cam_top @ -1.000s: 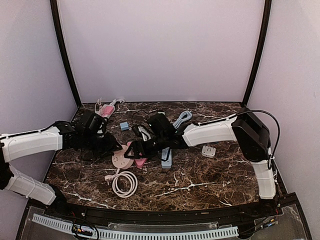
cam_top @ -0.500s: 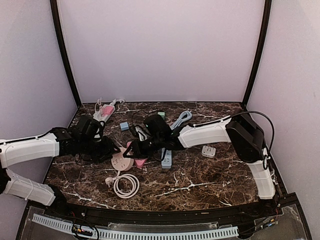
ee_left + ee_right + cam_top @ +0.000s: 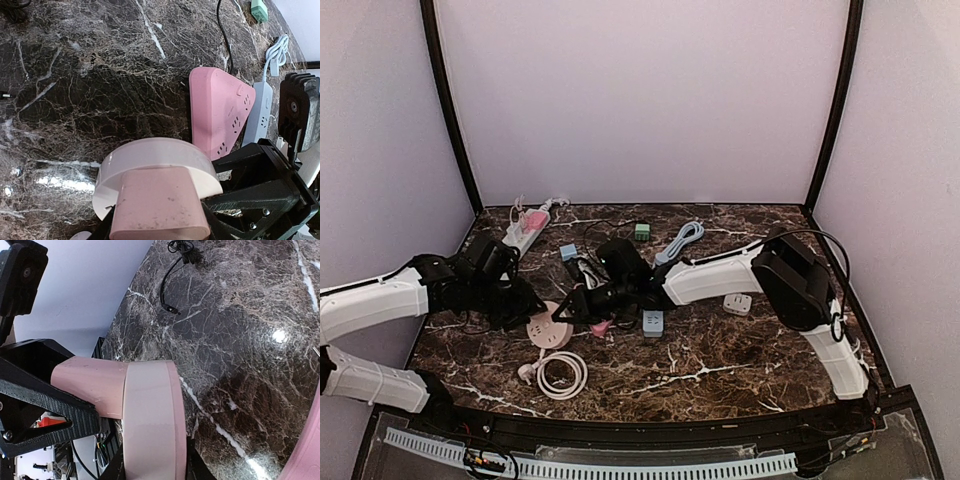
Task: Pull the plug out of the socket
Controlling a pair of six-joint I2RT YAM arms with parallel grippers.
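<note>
We see the round socket (image 3: 150,415) near the front left of the table (image 3: 740,360), in the spot where the two arms meet. The pink plug (image 3: 160,205) is still pushed all the way into it. We see no gap between the plug and the socket's face, so the pull is not done yet. The left tool (image 3: 532,312) is pinching the pink plug from both sides. The right tool (image 3: 572,303) is pinching the round socket by its edge, with a finger on each side of it. So both holds look ready, and that part of the job is done. What is left is the main part: one tool has to keep the socket in place while the other draws the plug straight out. We think the socket may be lifted a little off the table, but the views are too close for us to be sure. The socket's white cord (image 3: 562,372) lies in a coil just in front. The pink three-sided strip (image 3: 217,115) lies just beside the socket.
</note>
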